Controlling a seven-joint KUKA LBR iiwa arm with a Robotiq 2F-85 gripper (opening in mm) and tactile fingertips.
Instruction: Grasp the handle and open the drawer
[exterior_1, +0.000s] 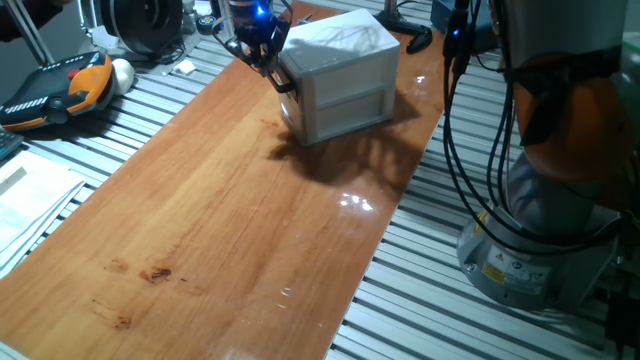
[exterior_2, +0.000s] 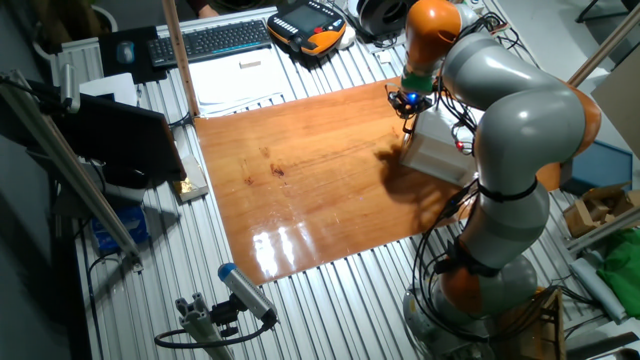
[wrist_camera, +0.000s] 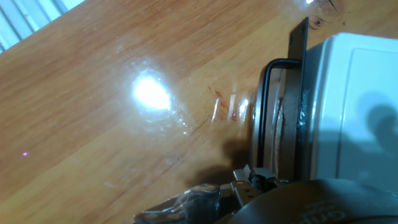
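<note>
One fixed view: low, close, wooden tabletop (exterior_1: 230, 220) crosses frame. Other: high, far, same tabletop centre. Hand view: close above it.

table (exterior_1: 230, 230): glossy varnished wood | white box (exterior_1: 345, 75): smooth matt plastic | handle (wrist_camera: 266, 118): thin black metal-looking bar beside box

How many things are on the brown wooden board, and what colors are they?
White: 1, the box holding the drawer
Black: 1, the handle on the drawer front
Total: 2
The gripper hangs beside the box, not counted.
</note>
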